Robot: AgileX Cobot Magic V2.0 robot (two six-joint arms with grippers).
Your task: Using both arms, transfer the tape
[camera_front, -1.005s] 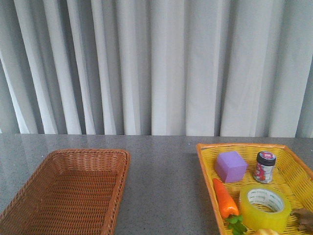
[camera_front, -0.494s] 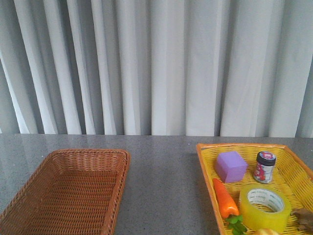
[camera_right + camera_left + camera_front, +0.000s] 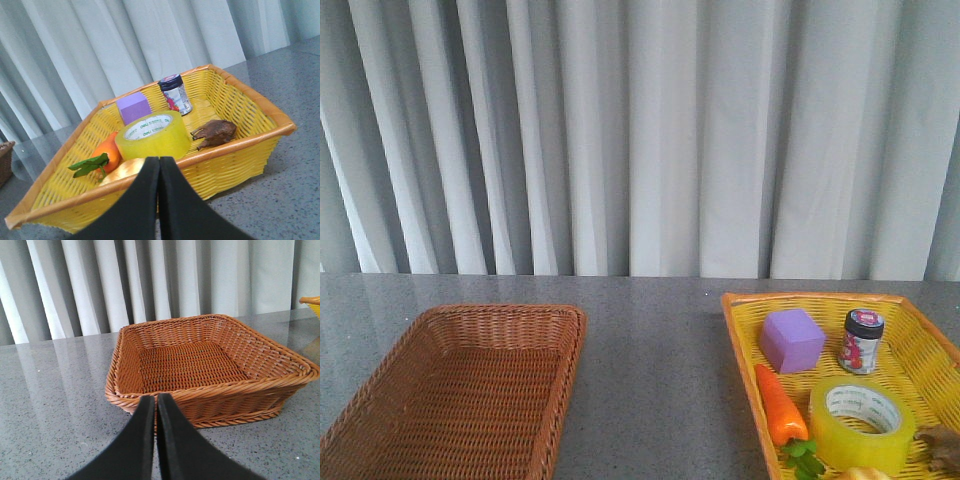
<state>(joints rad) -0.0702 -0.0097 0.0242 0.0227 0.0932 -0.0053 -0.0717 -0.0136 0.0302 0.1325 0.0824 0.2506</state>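
Observation:
The yellow tape roll (image 3: 861,424) lies flat in the yellow basket (image 3: 744,345) at the right, beside a toy carrot (image 3: 779,405). It also shows in the right wrist view (image 3: 154,135), just beyond the basket's near rim. My right gripper (image 3: 159,161) is shut and empty, outside the basket, in front of its rim. My left gripper (image 3: 156,399) is shut and empty, in front of the near wall of the empty brown wicker basket (image 3: 210,395). Neither arm shows in the front view.
The yellow basket (image 3: 240,147) also holds a purple cube (image 3: 792,339), a small dark-lidded jar (image 3: 861,341), a brown lumpy object (image 3: 215,132) and a pale orange rounded item (image 3: 122,170). The brown basket (image 3: 470,325) stands at the left on the grey table. Curtains hang behind.

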